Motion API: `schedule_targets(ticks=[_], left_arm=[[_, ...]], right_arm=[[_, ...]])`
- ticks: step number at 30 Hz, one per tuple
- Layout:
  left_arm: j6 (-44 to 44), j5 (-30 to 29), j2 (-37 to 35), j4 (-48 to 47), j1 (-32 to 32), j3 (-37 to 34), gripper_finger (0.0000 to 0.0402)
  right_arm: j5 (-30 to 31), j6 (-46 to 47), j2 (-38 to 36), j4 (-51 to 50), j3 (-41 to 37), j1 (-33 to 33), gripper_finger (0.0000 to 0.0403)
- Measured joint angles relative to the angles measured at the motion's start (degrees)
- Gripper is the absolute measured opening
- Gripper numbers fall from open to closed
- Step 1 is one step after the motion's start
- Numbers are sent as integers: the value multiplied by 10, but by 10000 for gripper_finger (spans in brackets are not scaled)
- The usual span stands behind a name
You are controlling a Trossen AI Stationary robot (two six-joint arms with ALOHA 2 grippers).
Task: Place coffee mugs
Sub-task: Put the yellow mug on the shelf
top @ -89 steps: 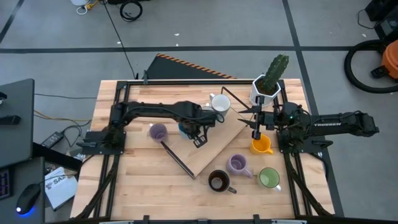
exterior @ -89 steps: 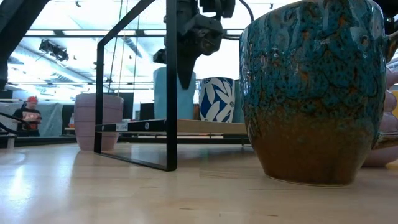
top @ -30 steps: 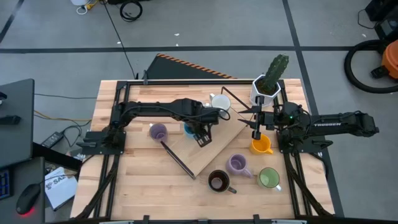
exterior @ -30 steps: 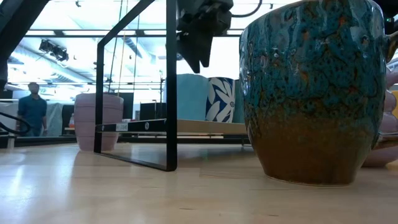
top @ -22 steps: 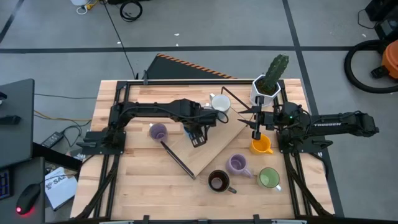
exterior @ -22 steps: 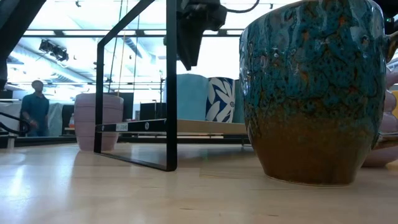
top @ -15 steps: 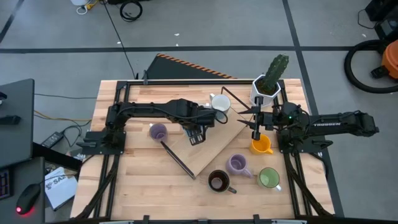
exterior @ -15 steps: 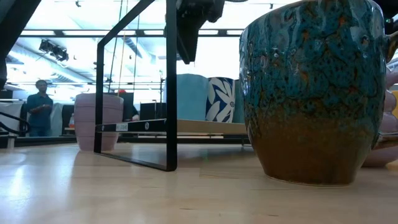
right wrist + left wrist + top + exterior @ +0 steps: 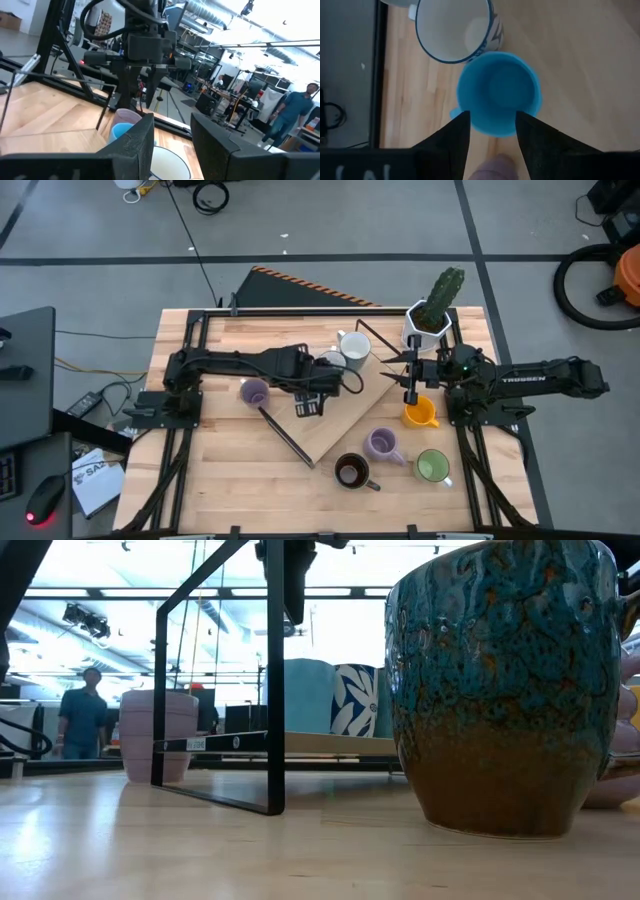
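A blue mug (image 9: 498,93) stands upright on the slanted wooden board (image 9: 352,416), next to a white mug with a blue rim (image 9: 452,27). My left gripper (image 9: 490,134) hangs open above the blue mug, clear of it, and shows high up in the low view (image 9: 290,580). A lavender mug (image 9: 254,392) stands to the left. An orange mug (image 9: 420,414), a second lavender mug (image 9: 382,444), a green mug (image 9: 432,467) and a dark brown mug (image 9: 351,471) stand near right. My right gripper (image 9: 411,388) waits open above the orange mug.
A black wire frame (image 9: 270,690) stands by the board's near left edge. A white faceted pot with a cactus (image 9: 428,320) stands at the far right. Another white mug (image 9: 353,347) stands behind the blue one. A person (image 9: 84,712) walks in the room beyond.
My left gripper has risen straight off the blue mug and drawn back a little toward the table's left edge, its fingers opening. The blue mug has stayed upright but shifted on the board, closer to the blue-rimmed white mug.
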Motion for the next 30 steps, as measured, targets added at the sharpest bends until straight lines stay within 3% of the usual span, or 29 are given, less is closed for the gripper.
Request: schedule_targets(ticks=[8,17,30], left_arm=[[-17,-28,-17,-18,-29,-3,165],[-31,-34,-50,0,-31,-61,165],[-92,-29,-180,87,-24,-251,165]], right_arm=[[0,18,2,-2,0,0,135],[1,30,3,-2,0,1,135],[2,31,3,-4,0,1,135]])
